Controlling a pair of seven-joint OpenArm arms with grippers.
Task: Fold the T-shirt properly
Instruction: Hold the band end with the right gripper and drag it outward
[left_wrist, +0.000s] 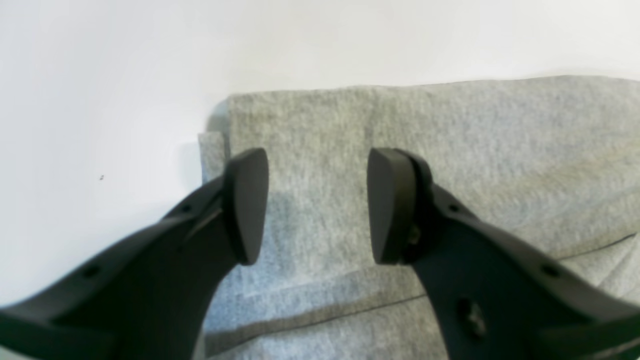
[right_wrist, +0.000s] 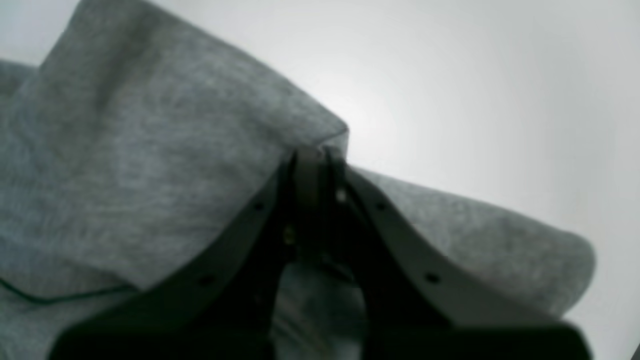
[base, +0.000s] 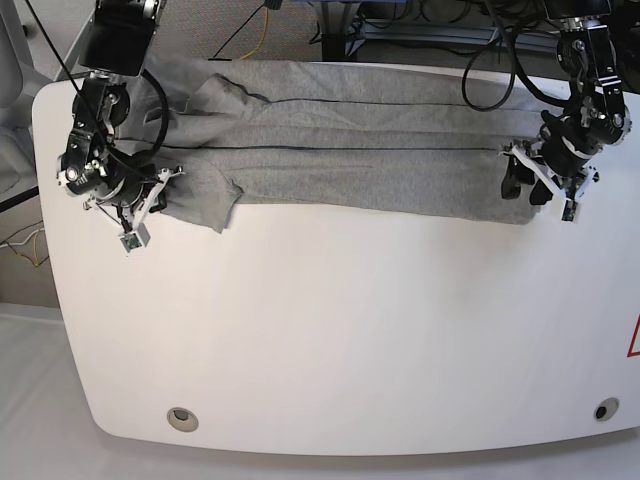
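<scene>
The T-shirt (base: 350, 150) lies lengthwise on the worktop (base: 330, 340), along its far edge. The right gripper (base: 152, 190) sits at the T-shirt's sleeve end, fingers (right_wrist: 310, 170) pinched on a fold of it. The left gripper (base: 530, 182) stands over the T-shirt's opposite end, fingers (left_wrist: 245, 200) apart above its corner.

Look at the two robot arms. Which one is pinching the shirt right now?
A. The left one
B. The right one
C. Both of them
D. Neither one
B. The right gripper has its jaws shut on a lifted fold of the grey shirt, while the left gripper hangs over the cloth with its jaws apart, holding nothing.
</scene>
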